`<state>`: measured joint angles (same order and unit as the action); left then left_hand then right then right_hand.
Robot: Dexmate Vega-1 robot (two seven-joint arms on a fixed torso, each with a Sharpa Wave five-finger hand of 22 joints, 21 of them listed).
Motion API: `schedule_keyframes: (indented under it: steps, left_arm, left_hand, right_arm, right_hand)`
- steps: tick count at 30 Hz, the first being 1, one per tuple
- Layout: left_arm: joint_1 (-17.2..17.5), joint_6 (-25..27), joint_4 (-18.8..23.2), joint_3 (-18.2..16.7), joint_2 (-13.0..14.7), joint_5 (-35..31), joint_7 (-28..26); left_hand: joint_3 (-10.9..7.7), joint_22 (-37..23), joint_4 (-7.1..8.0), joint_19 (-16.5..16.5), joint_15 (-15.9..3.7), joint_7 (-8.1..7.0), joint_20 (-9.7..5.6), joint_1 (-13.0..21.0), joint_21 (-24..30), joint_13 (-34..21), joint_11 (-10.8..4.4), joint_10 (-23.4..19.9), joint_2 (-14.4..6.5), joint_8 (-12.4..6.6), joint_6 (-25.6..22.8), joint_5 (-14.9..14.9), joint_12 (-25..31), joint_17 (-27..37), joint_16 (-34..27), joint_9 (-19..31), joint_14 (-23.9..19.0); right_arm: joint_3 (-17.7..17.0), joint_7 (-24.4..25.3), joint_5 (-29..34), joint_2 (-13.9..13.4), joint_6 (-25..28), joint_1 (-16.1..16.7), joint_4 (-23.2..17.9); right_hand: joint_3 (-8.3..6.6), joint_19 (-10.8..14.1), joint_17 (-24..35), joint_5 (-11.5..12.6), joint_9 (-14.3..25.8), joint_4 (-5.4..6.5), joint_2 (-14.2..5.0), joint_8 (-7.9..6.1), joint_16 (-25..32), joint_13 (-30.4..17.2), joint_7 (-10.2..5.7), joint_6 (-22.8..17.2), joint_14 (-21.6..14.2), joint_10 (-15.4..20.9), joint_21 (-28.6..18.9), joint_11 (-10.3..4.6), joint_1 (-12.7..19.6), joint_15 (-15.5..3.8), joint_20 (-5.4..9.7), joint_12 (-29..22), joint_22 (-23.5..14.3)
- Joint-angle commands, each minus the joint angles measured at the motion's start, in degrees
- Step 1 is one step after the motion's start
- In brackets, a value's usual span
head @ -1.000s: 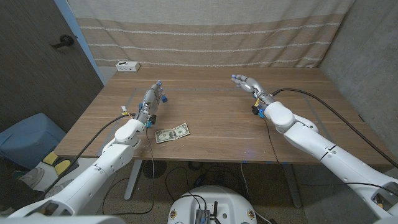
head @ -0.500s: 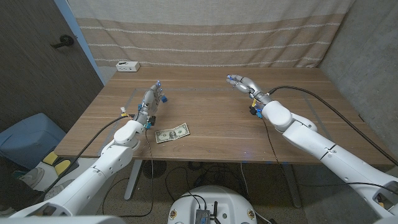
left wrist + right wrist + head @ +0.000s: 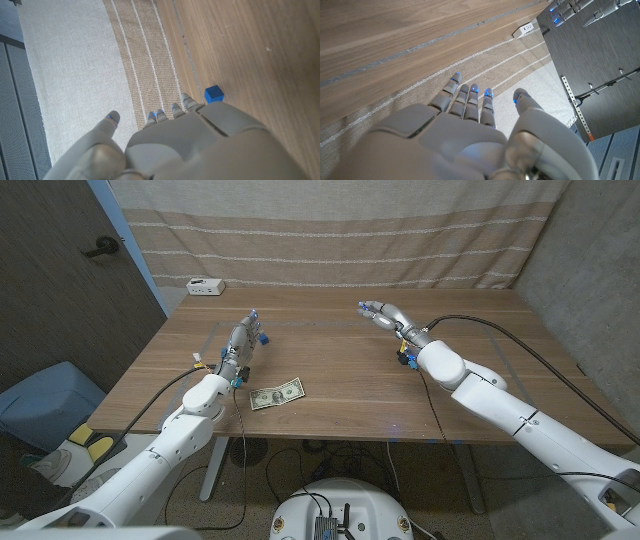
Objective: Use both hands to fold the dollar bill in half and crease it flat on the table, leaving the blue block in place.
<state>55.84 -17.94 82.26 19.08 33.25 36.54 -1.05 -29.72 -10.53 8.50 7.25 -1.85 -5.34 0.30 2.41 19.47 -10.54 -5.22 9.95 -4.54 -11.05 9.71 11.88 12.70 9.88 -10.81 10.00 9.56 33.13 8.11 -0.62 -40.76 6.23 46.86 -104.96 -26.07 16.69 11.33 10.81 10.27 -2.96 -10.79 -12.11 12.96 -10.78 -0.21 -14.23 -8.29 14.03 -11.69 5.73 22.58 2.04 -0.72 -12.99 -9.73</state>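
The dollar bill point(image 3: 277, 393) lies flat and unfolded near the table's front edge, left of centre. My left hand point(image 3: 245, 335) hovers beyond it, further back on the table, fingers stretched out and apart, holding nothing. The left wrist view shows that hand point(image 3: 190, 145) with a small blue block point(image 3: 213, 93) on the wood just past its fingertips. My right hand point(image 3: 383, 314) is raised over the back right of the table, far from the bill, fingers extended and empty. The right wrist view shows the same hand point(image 3: 470, 130) with its fingers spread.
A white box point(image 3: 205, 285) sits at the table's back left corner, also seen in the right wrist view as the white box point(image 3: 525, 30). A striped curtain point(image 3: 330, 240) hangs behind the table. A dark door point(image 3: 60, 270) stands at the left.
My right hand has drifted a little toward the table's middle, still raised and empty. The left hand, the bill and the block have not moved.
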Motion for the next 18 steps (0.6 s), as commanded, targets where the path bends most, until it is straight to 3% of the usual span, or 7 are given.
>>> schedule_keyframes:
  steps: [1,18]
  left_arm:
    - [0.2,-0.3,-0.2,-0.2,0.0,0.1,0.2]
    - [0.9,-0.2,0.5,-0.4,0.2,0.3,0.0]
  left_hand:
    - [-0.08,-0.2,-0.26,-0.3,-0.05,-0.14,-0.17,0.2,-0.3,-0.2,-0.09,1.2,-2.7,0.15,0.6,0.1,-0.1,0.2,0.2,0.1,3.0]
    - [-0.13,-0.2,-0.25,-0.5,-0.12,-0.1,-0.16,0.2,-0.5,-0.2,-0.08,1.0,-2.8,0.25,0.5,0.1,-0.2,0.2,0.2,0.1,2.9]
  right_arm:
    - [1.5,-1.2,2.5,0.1,0.8,-1.1,-0.9]
    - [2.9,-2.9,5.5,0.3,1.0,-2.4,-1.3]
  right_hand:
    - [-0.42,0.6,0.3,0.0,0.2,0.04,0.18,0.21,0.5,-0.2,0.16,-0.5,-0.5,0.5,-0.2,0.01,0.7,-0.08,0.16,0.2,-0.2]
    - [-0.59,0.8,0.3,0.0,0.2,-0.03,0.18,0.29,0.5,-0.2,0.11,-1.1,-0.8,1.0,-0.2,-0.23,1.1,-0.34,0.28,0.2,-0.2]
